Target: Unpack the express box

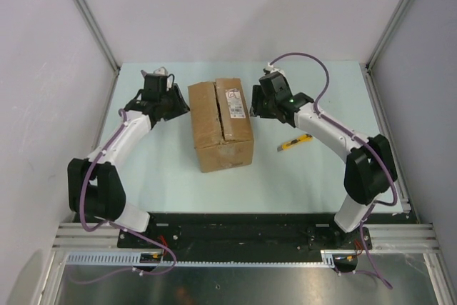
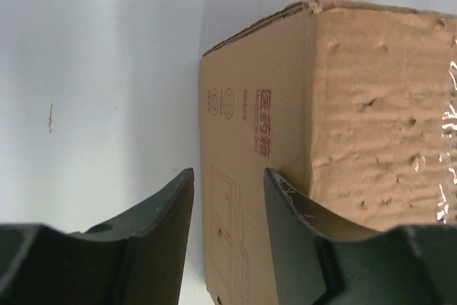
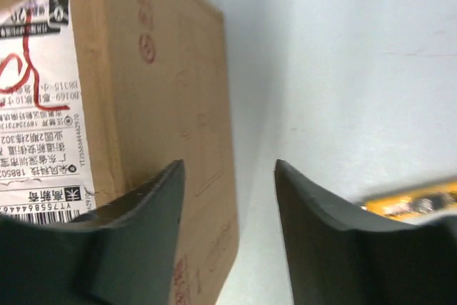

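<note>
The express box [image 1: 221, 123], brown cardboard with a white label, stands in the middle of the table with its top flaps shut. My left gripper [image 1: 178, 105] is open at the box's upper left edge; in the left wrist view [image 2: 228, 183] the box [image 2: 343, 141] fills the right side, one finger over its top and one beside its side wall. My right gripper [image 1: 255, 107] is open at the box's upper right edge; in the right wrist view [image 3: 228, 176] the box [image 3: 164, 91] and its label lie left, one finger over the top.
A small yellow utility knife [image 1: 293, 143] lies on the table right of the box, under my right arm; its tip shows in the right wrist view [image 3: 410, 201]. Grey walls enclose the pale table [image 1: 164, 176] on three sides.
</note>
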